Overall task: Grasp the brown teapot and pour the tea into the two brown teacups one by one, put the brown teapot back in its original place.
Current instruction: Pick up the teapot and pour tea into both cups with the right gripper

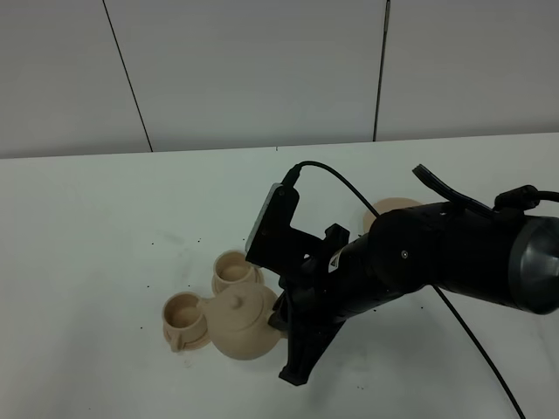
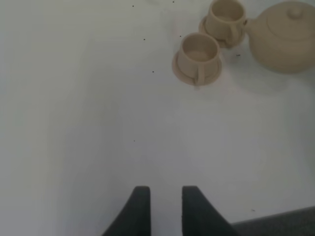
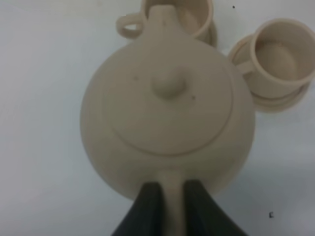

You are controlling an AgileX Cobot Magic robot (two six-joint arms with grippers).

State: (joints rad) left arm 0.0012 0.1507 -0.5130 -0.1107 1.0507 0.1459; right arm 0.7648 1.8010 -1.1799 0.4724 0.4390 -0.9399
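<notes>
Exterior high: one teapot (image 1: 244, 327), two teacups (image 1: 185, 312).

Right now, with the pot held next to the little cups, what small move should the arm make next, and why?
Probably tip the brown teapot gently forward, spout down. The right gripper is shut on its handle, the pot looks level, and its spout points at the rim of one teacup, so pouring seems next.
</notes>
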